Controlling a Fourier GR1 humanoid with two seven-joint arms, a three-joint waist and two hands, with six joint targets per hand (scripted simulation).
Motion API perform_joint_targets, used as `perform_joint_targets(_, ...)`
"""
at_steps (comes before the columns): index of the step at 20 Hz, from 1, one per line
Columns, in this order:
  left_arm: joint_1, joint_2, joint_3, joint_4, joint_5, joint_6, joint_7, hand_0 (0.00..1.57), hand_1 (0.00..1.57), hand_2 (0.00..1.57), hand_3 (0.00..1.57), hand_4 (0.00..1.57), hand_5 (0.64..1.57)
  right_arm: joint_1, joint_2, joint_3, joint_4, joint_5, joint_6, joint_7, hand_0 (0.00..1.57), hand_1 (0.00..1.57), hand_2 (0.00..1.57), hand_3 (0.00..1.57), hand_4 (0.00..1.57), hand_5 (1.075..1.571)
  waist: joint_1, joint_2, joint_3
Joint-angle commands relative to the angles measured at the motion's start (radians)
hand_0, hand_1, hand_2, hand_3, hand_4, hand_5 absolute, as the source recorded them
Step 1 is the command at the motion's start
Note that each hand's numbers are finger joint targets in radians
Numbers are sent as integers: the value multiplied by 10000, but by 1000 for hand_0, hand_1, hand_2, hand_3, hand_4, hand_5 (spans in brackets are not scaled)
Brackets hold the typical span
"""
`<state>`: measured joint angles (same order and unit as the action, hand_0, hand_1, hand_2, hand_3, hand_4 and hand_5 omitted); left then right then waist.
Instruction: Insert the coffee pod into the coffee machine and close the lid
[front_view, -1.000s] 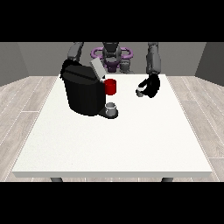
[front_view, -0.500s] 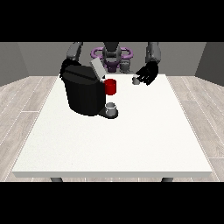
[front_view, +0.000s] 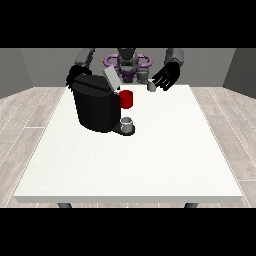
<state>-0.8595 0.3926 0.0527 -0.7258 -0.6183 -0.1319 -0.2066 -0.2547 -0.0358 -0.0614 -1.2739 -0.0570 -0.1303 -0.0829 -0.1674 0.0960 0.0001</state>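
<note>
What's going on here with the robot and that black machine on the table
A humanoid robot stands behind a white table with a black coffee machine on it. The hand at the view's right holds a small grey coffee pod up in the air, to the right of the machine. The machine's lid stands open, and a small cup sits at its base. The hand at the view's left is behind the machine.

1. The robot's torso (front_view: 127, 65) was dark grey, narrow and upright.
2. A purple ring-shaped frame (front_view: 112, 61) ran across the chest to both sides of the torso.
3. The upper arms (front_view: 174, 56) were grey, rounded cylinders.
4. The hand at the view's right (front_view: 166, 77) was black, with slender black fingers.
5. The hand at the view's left (front_view: 75, 74) was black as well; only part of it showed.
</note>
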Motion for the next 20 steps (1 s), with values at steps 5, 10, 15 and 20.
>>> perform_joint_targets(5,-1699,259,447,-71,-61,61,906,1017,1017,1206,1226,503,1571,-619,-334,10,-58,141,116,154,0,0,0,0,507,1571,-613,594,3)
perform_joint_targets(10,-2326,695,1003,397,264,-340,1316,1239,1239,1262,1198,476,1571,-297,60,437,-680,270,-19,201,0,0,0,0,502,1571,-1125,623,1)
perform_joint_targets(15,-2310,815,948,521,133,-178,542,1284,1284,1340,1276,519,1571,-240,298,664,-1058,602,-435,61,0,0,0,0,483,1571,-1249,1086,-1)
perform_joint_targets(20,-2844,771,910,556,-101,36,1080,1262,1262,1297,1237,494,1571,-398,-68,334,-847,433,-169,18,0,0,0,0,519,1571,-1348,1372,2)
